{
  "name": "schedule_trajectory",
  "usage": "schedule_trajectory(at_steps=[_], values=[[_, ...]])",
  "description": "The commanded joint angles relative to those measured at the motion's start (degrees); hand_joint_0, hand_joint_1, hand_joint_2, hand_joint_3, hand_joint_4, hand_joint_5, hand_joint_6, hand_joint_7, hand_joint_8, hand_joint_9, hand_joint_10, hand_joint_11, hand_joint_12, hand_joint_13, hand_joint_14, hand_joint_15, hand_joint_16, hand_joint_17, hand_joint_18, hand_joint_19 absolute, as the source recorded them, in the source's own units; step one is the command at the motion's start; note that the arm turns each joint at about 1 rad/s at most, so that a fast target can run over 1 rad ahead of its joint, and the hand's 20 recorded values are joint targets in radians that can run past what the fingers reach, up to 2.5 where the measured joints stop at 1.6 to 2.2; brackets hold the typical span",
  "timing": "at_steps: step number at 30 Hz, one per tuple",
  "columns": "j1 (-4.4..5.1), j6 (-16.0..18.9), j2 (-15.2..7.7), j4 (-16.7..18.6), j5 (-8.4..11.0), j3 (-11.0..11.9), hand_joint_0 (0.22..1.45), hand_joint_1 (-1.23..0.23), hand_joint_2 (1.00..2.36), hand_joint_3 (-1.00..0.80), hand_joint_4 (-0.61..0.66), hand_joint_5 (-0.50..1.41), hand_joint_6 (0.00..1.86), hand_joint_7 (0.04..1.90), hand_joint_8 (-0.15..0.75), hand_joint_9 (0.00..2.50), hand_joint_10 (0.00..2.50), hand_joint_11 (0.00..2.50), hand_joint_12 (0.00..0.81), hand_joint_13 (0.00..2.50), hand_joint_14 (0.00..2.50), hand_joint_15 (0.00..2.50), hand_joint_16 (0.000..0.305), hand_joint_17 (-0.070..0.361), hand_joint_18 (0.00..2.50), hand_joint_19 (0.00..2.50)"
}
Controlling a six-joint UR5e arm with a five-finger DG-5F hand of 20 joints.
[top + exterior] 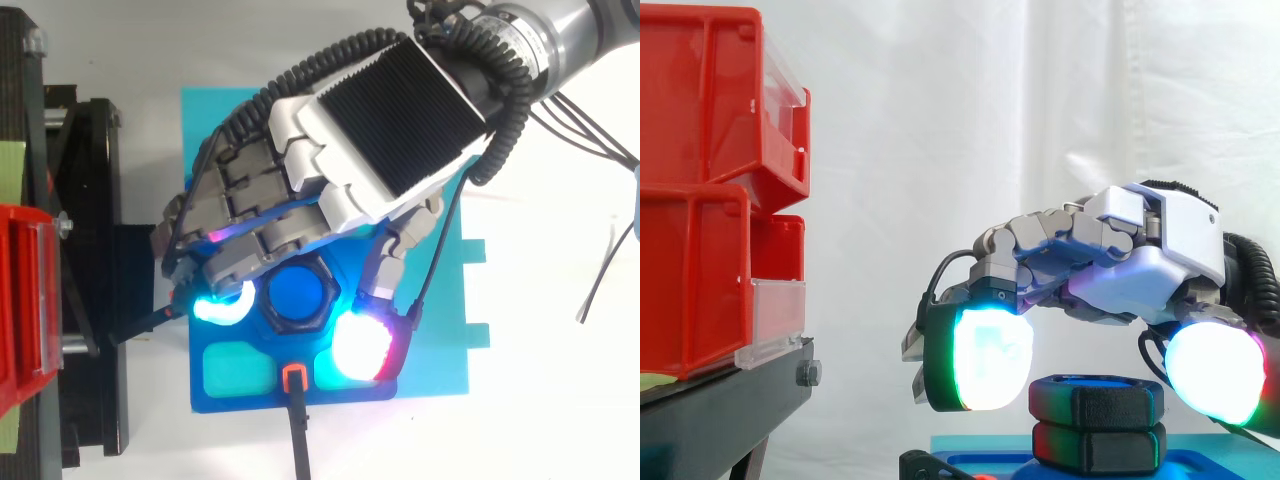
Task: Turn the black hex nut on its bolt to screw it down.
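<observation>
- The hand (pixel 380 120) hovers palm-down over the blue plate (pixel 450 300), wrist toward its far right corner. Whether it grasps anything cannot be told.
- The black hex nut (pixel 1097 402) sits beneath it — axis vertical, blue bolt (pixel 297 293) pointing up — near the plate's edge beside an orange connector (pixel 293 380).

Hand (pixel 385 120) enters from upper right, fingers curled down over centre of frame. Cyan-glowing pad (pixel 225 302) against left side of black hex nut (pixel 300 324), red-white pad (pixel 362 345) at its lower right. Blue bolt (pixel 297 292) end visible inside nut. Nut sits on dark blue fixture (pixel 235 400) atop cyan board (pixel 445 300). Red bin (pixel 25 290) and black stand (pixel 95 250) along left edge.
</observation>
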Motion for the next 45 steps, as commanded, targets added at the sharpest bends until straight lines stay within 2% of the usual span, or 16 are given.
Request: schedule_trajectory(at_steps=[1,6,10,15,18,21,29,39,45], values=[[-0.25,0.0,0.0,0.0,-0.41,0.0,0.28,-0.49,1.0,-0.5,0.36,-0.2,0.5,0.94,0.41,0.56,0.01,0.46,0.489,0.75,0.01,0.28,0.076,0.17,0.92,0.42],[-0.51,-0.3,0.0,0.0,-0.41,0.0,0.28,-0.47,1.0,-0.5,0.32,-0.22,0.5,0.86,0.403,0.52,0.01,0.41,0.489,0.73,0.01,0.26,0.076,0.172,0.9,0.42],[-0.69,-0.4,-0.1,-0.1,-0.85,0.0,0.27,-0.54,1.0,-0.5,0.3,-0.23,0.5,0.8,0.391,0.45,0.01,0.35,0.483,0.67,0.01,0.24,0.076,0.172,0.85,0.41],[-0.77,-0.8,0.0,-0.3,-1.2,0.0,0.32,-0.61,1.0,-0.5,0.26,-0.25,0.5,0.78,0.36,0.4,0.01,0.32,0.461,0.64,0.01,0.24,0.071,0.16,0.8,0.44],[-0.86,-1.1,0.0,-0.4,-1.82,0.0,0.35,-0.62,1.0,-0.5,0.24,-0.25,0.5,0.8,0.345,0.38,0.01,0.32,0.445,0.62,0.01,0.25,0.068,0.153,0.76,0.45],[-0.95,-1.2,0.0,-0.7,-2.43,0.0,0.38,-0.64,1.0,-0.5,0.27,-0.24,0.5,0.89,0.336,0.38,0.01,0.35,0.429,0.6,0.01,0.26,0.065,0.145,0.72,0.47],[-1.13,-2.0,0.0,-3.0,-2.69,-0.1,0.42,-0.7,1.0,-0.5,0.29,-0.22,0.5,1.03,0.321,0.38,0.01,0.37,0.406,0.59,0.01,0.27,0.06,0.135,0.68,0.5],[-1.48,-3.2,0.0,-3.5,-2.87,-0.1,0.45,-0.71,1.0,-0.45,0.3,-0.2,0.5,1.11,0.315,0.41,0.01,0.41,0.392,0.6,0.01,0.28,0.057,0.127,0.68,0.51],[-1.74,-3.2,0.0,-3.4,-3.31,-0.1,0.46,-0.69,1.0,-0.47,0.32,-0.2,0.57,1.01,0.322,0.45,0.01,0.43,0.392,0.64,0.01,0.3,0.056,0.125,0.71,0.51]])
